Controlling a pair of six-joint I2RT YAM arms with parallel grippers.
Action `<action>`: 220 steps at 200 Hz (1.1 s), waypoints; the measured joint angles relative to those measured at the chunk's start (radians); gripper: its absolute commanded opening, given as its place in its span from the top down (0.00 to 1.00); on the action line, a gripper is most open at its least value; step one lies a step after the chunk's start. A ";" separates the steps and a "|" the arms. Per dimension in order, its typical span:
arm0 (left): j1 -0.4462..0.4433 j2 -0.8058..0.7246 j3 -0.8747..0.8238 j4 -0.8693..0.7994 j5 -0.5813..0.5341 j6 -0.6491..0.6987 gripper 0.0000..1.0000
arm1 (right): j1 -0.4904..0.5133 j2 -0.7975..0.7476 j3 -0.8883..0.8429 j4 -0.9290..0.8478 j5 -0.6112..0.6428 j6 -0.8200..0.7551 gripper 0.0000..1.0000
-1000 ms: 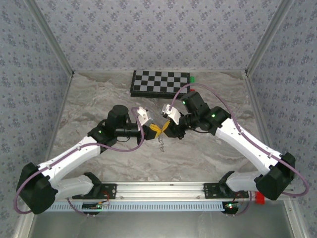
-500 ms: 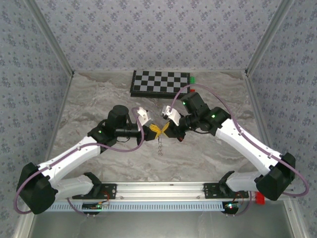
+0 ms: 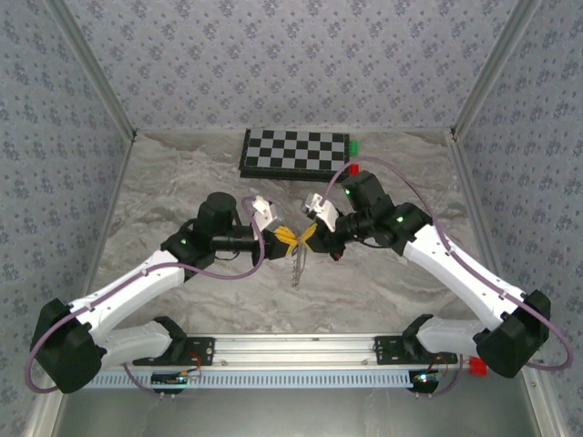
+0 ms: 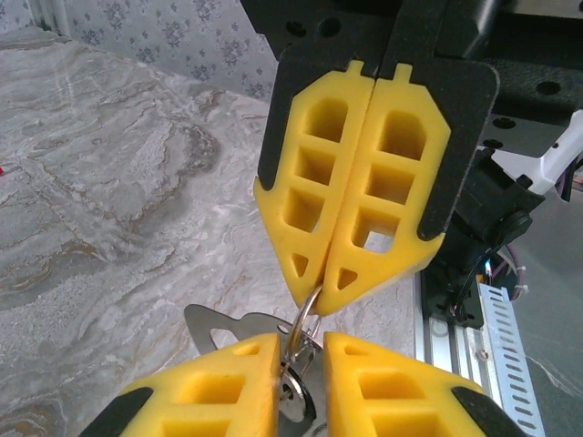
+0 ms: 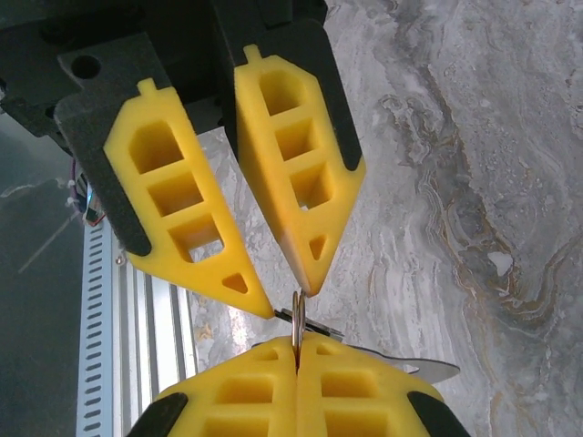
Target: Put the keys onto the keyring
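Two sets of jaws, tip to tip at the middle of the top view. On the right gripper (image 4: 319, 300), jaws pressed together and clamped on the thin edge of the one keyring (image 5: 297, 314), near the centre of both wrist views. On the left gripper (image 5: 284, 299), jaws apart, straddling the same loop with no visible pinch. In that gap, a bit of silvery metal (image 4: 291, 390), too crowded to name. From above, the keyring's pale length hanging just below the meeting jaws, over the tabletop (image 3: 182, 182). At upper centre against the back wall, one checkerboard (image 3: 293, 151). Beside its right end, one green block (image 3: 353, 146) and one red block (image 3: 353, 168). Open marbled surface to the left, to the right and below the jaws. Patterned walls (image 3: 273, 64) on three sides. Along the lower edge, one slotted metal rail (image 3: 291, 350).
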 measured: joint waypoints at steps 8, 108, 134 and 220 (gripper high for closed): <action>0.000 0.000 0.000 0.000 0.003 0.000 0.80 | -0.002 0.000 -0.002 0.006 -0.002 0.003 1.00; 0.000 0.029 0.013 0.000 0.045 0.004 0.80 | -0.016 -0.026 -0.013 0.057 -0.037 0.026 1.00; 0.000 0.029 0.013 0.000 0.044 0.003 0.80 | -0.016 -0.026 -0.015 0.060 -0.042 0.029 1.00; 0.001 0.006 0.012 0.005 0.040 -0.014 1.00 | -0.015 -0.025 -0.018 0.064 -0.061 0.029 1.00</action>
